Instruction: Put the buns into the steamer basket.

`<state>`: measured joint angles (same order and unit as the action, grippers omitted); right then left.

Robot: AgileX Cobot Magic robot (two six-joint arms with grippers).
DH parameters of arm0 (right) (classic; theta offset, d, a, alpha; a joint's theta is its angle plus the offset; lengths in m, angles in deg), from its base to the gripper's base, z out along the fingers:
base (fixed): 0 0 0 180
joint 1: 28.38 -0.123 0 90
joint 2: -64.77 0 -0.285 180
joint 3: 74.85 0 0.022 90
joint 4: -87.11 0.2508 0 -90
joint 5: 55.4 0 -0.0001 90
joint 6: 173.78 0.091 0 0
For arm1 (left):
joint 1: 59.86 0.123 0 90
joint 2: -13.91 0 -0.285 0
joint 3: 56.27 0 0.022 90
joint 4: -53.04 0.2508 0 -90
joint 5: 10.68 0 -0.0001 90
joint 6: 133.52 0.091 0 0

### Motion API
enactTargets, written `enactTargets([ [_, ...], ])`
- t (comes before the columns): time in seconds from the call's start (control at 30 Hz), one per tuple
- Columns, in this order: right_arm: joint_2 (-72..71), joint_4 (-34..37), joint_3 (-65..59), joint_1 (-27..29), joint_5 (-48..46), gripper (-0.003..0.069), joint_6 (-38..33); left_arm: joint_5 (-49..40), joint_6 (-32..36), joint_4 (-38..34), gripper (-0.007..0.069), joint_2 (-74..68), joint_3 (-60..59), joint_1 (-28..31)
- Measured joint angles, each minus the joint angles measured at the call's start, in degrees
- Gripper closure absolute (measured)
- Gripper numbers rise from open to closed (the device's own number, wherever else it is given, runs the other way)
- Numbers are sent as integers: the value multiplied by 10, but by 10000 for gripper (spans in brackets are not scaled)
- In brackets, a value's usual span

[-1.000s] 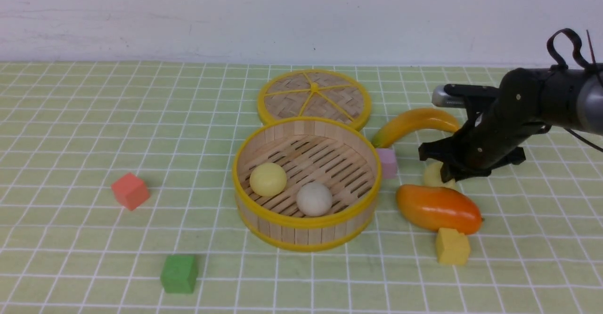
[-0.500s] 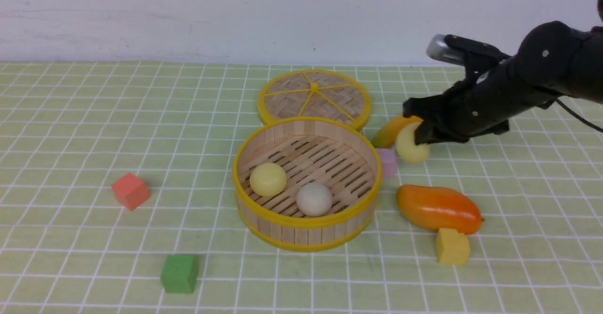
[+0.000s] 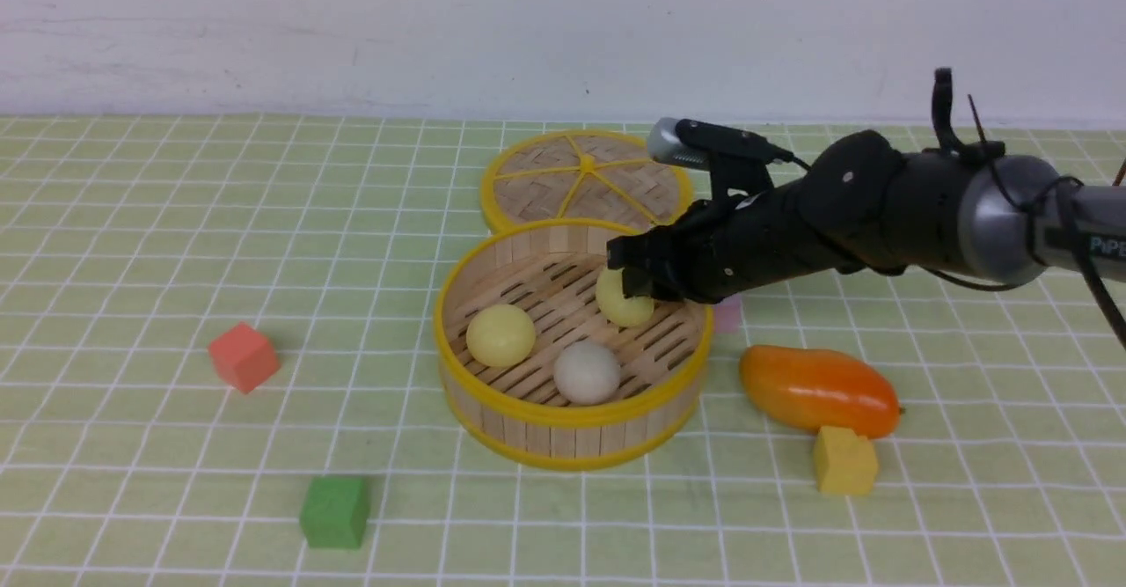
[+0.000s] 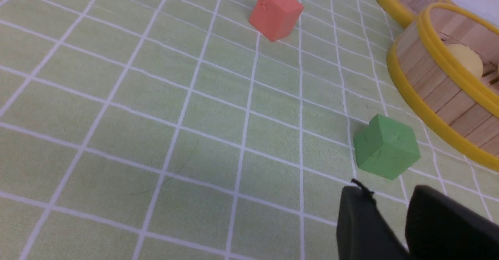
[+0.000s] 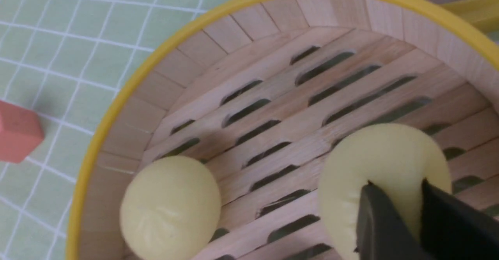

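Steamer basket (image 3: 572, 433) at centre of tabletop (image 3: 132, 244), open, slat floor visible. Inside: pale yellow bun (image 3: 500, 334) on left part of floor, off-white bun (image 3: 587, 372) nearer the front wall, just beside it, not clearly touching. Third bun (image 3: 621, 298), pale yellow, over the back-right part of floor, pinched at right gripper (image 3: 635, 281); in right wrist view its skin dimples where the dark fingers (image 5: 376, 225) press in, so grip on it, jaws only narrowly apart. Can't tell if this bun rests on slats or hangs just above; its lower edge cut off in wrist view, top hidden by gripper in front view. Right arm reaches in from the right over the basket rim.

Lid (image 3: 585, 180) flat behind basket, front edge hidden by the basket wall, right edge partly covered by the gripper's silver part. Pink cube (image 3: 728, 315) just right of basket, partly hidden under arm. Mango (image 3: 818, 389) further right, yellow cube (image 3: 844, 460) touching its front end. Red cube (image 3: 244, 356) and green cube (image 3: 334, 511) well apart on left side.

Left gripper (image 4: 390, 229) only in its wrist view, cut off at frame corner; two dark fingers w/ a slim gap, nothing between, near the green cube.
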<state>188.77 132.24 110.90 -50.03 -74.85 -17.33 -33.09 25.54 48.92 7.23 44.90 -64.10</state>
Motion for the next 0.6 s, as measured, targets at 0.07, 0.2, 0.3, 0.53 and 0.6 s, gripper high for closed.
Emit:
enactTargets([
  [0.07, 1, 0, 0, 0, 5, 367, -1, 0, 0, 0, 442, 0, 0, 0],
  [0.2, -13, -15, 0, 5, -17, 237, -2, 0, 0, 0, 442, 0, 0, 0],
  [0.3, -40, -39, 0, 19, -54, 178, 1, 0, 0, 0, 442, 0, 0, 0],
  [0.53, -148, -147, 0, 53, -206, 193, 77, 0, 0, 0, 442, 0, 0, 0],
  [0.6, -192, -206, 0, 56, -256, 230, 102, 0, 0, 0, 441, 0, 0, 0],
])
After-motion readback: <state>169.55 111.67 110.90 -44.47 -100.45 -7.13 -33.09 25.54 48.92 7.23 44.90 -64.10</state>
